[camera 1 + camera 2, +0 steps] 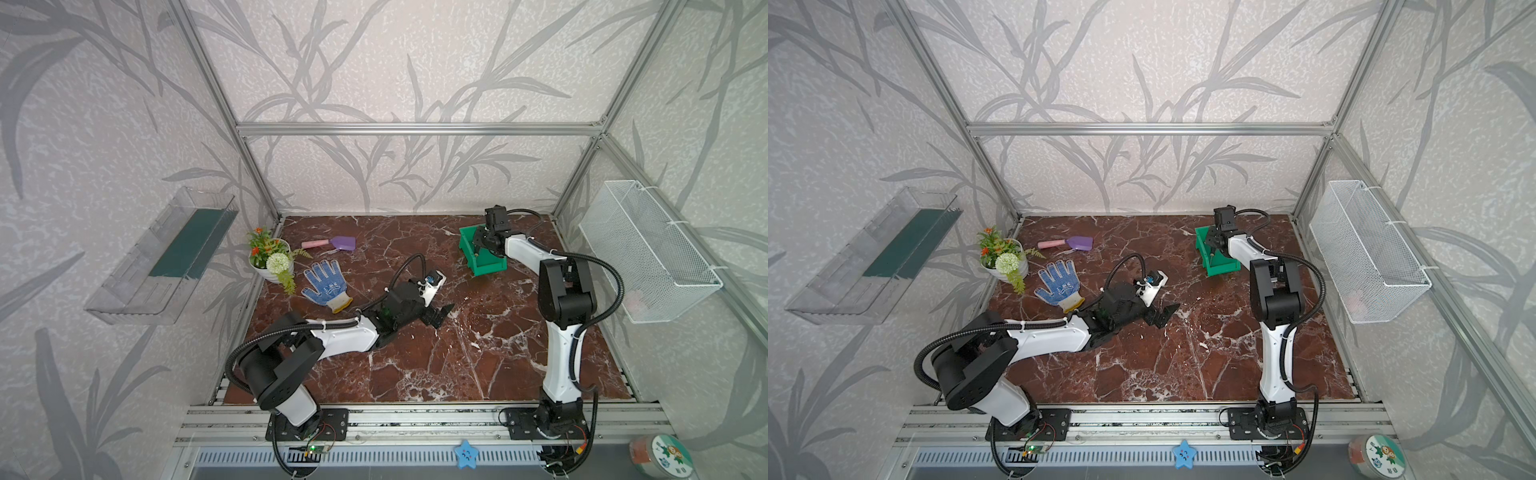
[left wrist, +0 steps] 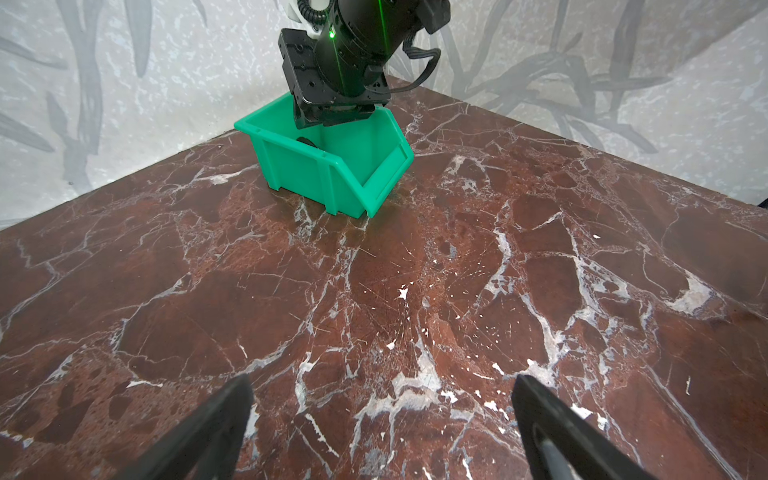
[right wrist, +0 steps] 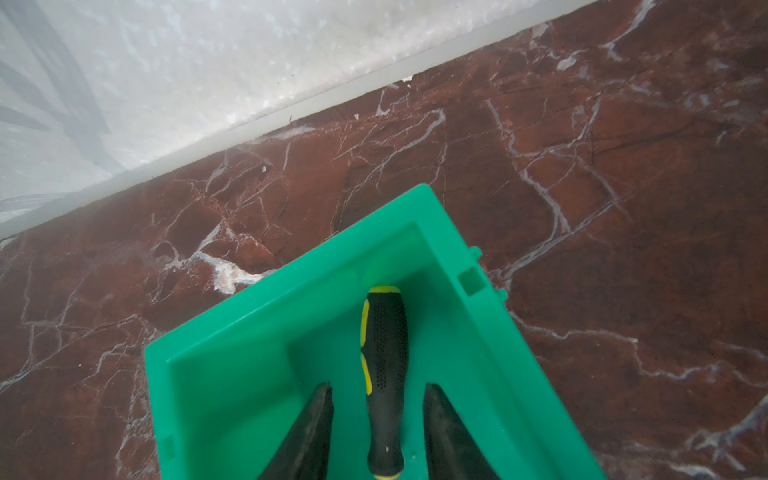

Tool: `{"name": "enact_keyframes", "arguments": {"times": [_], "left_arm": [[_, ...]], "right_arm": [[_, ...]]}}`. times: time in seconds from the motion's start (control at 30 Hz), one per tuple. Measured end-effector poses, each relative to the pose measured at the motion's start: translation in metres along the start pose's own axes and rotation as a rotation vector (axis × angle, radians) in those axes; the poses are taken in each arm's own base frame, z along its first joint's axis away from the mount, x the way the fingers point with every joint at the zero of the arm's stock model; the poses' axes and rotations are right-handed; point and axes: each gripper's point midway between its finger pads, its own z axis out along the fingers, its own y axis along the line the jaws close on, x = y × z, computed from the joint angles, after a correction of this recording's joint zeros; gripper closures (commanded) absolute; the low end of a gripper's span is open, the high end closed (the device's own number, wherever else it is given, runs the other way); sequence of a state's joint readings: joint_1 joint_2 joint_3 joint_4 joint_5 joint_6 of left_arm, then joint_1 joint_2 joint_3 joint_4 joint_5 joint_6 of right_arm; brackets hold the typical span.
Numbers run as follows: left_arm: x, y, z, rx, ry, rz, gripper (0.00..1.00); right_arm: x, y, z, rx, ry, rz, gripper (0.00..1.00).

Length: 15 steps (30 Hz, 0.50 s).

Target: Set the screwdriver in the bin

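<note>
Right end effector [image 3: 378,386] hangs over the bin [image 3: 286,282], jaws apart and off the screwdriver [image 3: 384,340] lying inside; drop looks pretty much done, only the arm's pull-out remains.

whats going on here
The right gripper is over the green bin at the back right of the table. Its jaws are parted, with a gap on each side of the screwdriver, which lies inside the bin. The left gripper is open and empty, low over mid-table. The drop looks about done.
</note>
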State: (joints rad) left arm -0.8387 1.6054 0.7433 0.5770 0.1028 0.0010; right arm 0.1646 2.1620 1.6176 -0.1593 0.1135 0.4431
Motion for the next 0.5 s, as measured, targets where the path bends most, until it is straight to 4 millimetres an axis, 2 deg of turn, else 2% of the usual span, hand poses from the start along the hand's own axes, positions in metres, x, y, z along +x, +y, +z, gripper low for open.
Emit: {"name": "enact_keyframes", "arguments": {"times": [0.13, 0.27, 0.33, 0.37, 0.4, 0.5], "left_arm": [[0.003, 0.0, 0.001, 0.0, 0.006, 0.0, 0.01], [0.006, 0.0, 0.003, 0.0, 0.014, 0.0, 0.01], [0.006, 0.0, 0.003, 0.0, 0.015, 0.0, 0.01], [0.006, 0.0, 0.003, 0.0, 0.015, 0.0, 0.01], [0.006, 0.0, 0.003, 0.0, 0.015, 0.0, 0.01], [0.006, 0.0, 0.003, 0.0, 0.015, 0.001, 0.01]], "right_arm": [[0.003, -0.003, -0.005, 0.008, 0.001, -0.012, 0.58], [-0.004, -0.003, -0.023, 0.002, -0.021, -0.019, 0.52], [-0.012, -0.002, -0.04, -0.004, -0.048, -0.021, 0.43], [-0.019, -0.001, -0.051, -0.01, -0.071, -0.021, 0.34], [-0.026, 0.0, -0.064, -0.017, -0.098, -0.017, 0.26], [-0.05, 0.0, -0.106, -0.029, -0.196, -0.011, 0.13]]}}
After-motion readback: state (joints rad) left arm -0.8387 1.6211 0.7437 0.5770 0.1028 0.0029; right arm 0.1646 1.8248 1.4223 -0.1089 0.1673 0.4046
